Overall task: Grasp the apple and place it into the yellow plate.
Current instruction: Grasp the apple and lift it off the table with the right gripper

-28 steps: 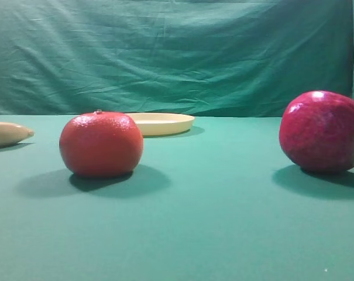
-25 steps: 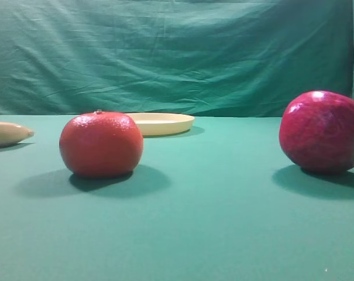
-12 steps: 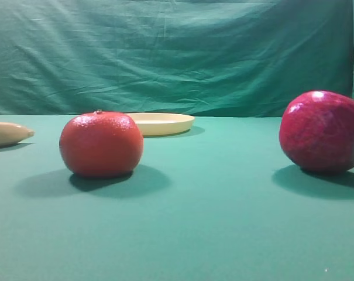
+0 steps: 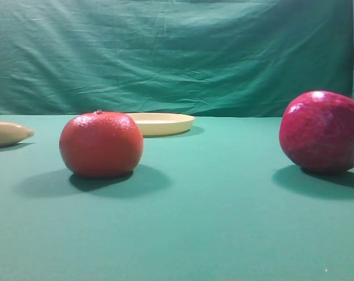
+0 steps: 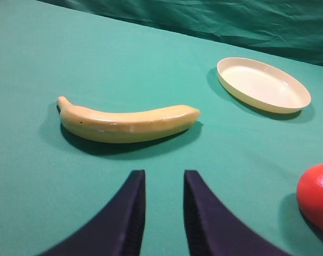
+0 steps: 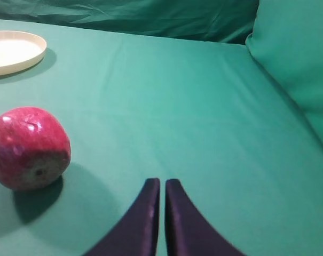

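Note:
The dark crimson apple [image 4: 322, 132] rests on the green cloth at the right; in the right wrist view the apple [image 6: 29, 148] lies left of and a little ahead of my right gripper [image 6: 162, 182], which is shut and empty, apart from it. The pale yellow plate [image 4: 162, 123] lies empty at the back; it also shows in the left wrist view [image 5: 262, 85] and at the right wrist view's far left [image 6: 12, 50]. My left gripper [image 5: 162, 176] is empty, its fingers a narrow gap apart, hovering short of the banana. No gripper shows in the exterior view.
An orange-red round fruit [image 4: 100, 143] sits in front of the plate, also at the left wrist view's right edge [image 5: 317, 196]. A pale banana [image 5: 126, 122] lies at the left [image 4: 7, 133]. A green backdrop [image 4: 177, 52] hangs behind; a raised cloth fold [image 6: 294, 64] stands at the right.

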Controlling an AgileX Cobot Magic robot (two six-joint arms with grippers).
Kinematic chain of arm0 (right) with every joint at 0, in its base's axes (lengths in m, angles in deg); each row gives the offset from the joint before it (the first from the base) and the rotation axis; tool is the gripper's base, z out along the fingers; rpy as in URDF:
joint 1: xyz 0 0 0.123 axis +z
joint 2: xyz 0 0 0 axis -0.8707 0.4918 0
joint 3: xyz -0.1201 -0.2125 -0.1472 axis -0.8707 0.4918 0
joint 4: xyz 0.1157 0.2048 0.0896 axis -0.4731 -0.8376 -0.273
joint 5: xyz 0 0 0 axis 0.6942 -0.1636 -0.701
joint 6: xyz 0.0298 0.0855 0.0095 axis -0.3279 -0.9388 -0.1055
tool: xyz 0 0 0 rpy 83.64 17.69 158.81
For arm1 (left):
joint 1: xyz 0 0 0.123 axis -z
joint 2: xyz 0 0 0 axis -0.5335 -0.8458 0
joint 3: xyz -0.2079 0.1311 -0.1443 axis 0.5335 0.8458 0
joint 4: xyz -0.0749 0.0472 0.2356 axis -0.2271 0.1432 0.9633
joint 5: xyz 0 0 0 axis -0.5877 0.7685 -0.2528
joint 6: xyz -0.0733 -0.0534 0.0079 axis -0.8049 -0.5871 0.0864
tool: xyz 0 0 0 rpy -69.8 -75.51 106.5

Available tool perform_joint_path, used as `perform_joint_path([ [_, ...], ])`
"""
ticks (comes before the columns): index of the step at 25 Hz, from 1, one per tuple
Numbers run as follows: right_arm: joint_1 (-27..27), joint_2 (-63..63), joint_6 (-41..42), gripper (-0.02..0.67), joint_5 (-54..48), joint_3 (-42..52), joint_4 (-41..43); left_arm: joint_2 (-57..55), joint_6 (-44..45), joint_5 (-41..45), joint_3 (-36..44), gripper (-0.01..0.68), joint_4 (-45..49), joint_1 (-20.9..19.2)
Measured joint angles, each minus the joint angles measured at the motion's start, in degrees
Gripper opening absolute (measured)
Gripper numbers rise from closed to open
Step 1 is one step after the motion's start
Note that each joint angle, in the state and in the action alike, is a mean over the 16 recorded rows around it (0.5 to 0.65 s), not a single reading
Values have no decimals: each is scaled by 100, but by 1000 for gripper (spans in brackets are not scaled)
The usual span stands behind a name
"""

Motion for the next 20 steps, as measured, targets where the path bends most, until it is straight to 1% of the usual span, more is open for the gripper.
perform_joint_path([
  [7, 0, 1, -31, 0, 658, -76, -516, 0, 0, 0, 0, 157, 0, 0],
  [12, 0, 150, 62, 0, 873, -447, -864, 0, 0, 0, 0, 157, 0, 0],
  [15, 0, 434, 190, 0, 708, -819, -945, 0, 0, 0, 0, 157, 0, 0],
  [20, 0, 1268, 558, 0, 40, -1667, -982, 0, 0, 0, 0, 157, 0, 0],
])
